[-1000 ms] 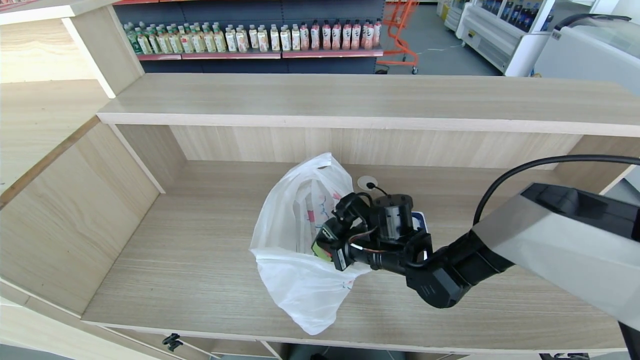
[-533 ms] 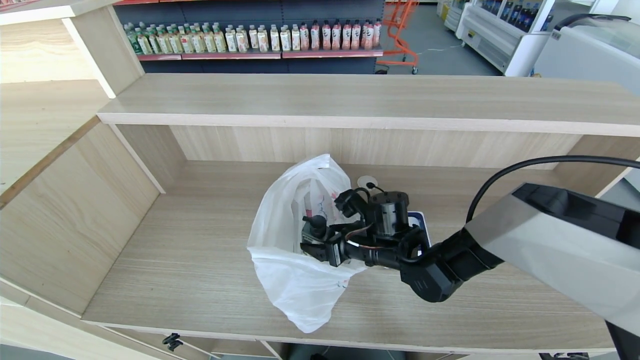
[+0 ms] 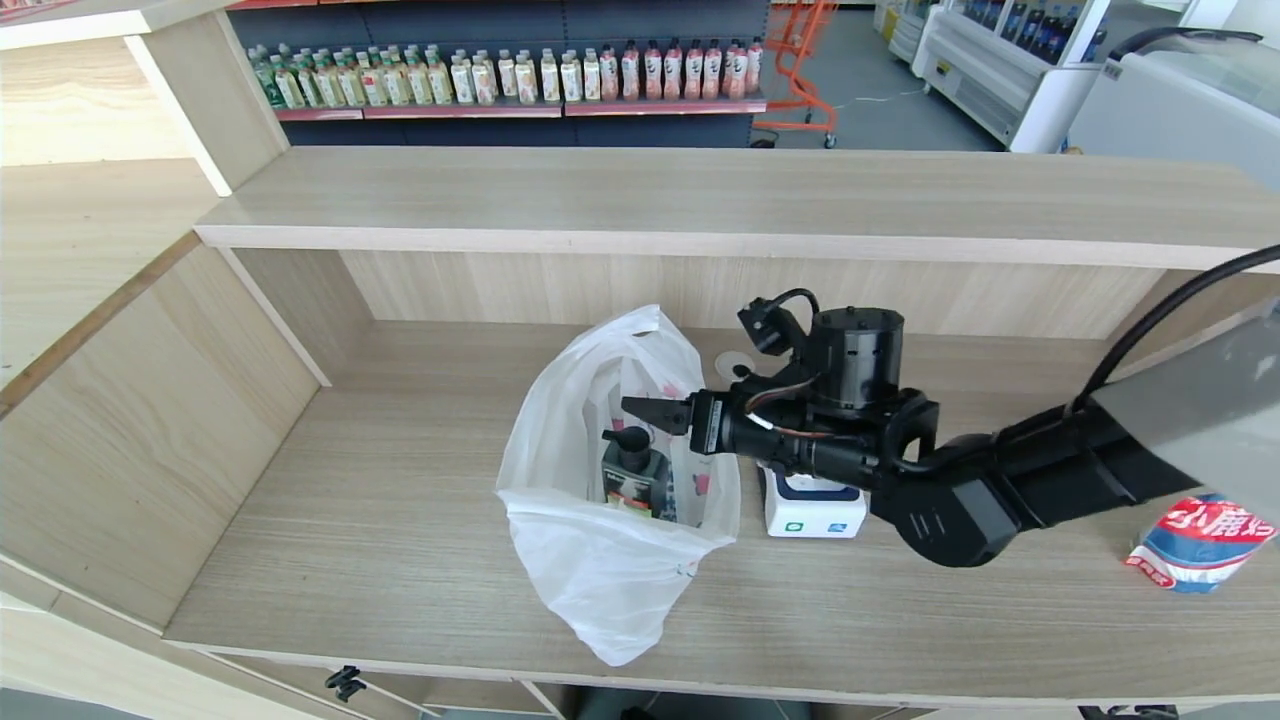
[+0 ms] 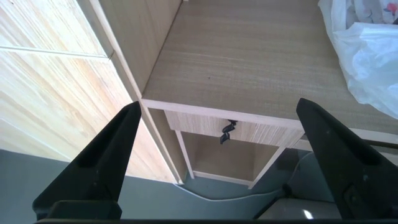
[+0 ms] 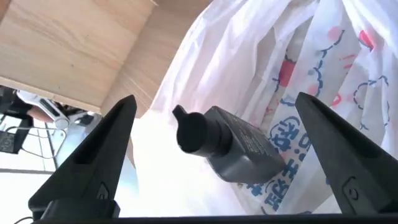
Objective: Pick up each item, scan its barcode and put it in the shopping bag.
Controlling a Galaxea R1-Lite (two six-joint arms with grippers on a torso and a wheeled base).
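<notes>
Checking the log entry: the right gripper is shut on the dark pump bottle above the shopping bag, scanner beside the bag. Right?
No: the right gripper is open and empty; the dark pump bottle stands inside the shopping bag beneath it, as the head view shows. The scanner is beside the bag.

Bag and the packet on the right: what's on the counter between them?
A white scanner box stands between the bag and the packet, close beside the bag. The head view shows it.

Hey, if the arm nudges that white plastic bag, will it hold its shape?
Probably not: the bag is thin, crumpled film, so it should buckle. The bottle sitting inside likely anchors it somewhat, though the bottle might tip.
</notes>
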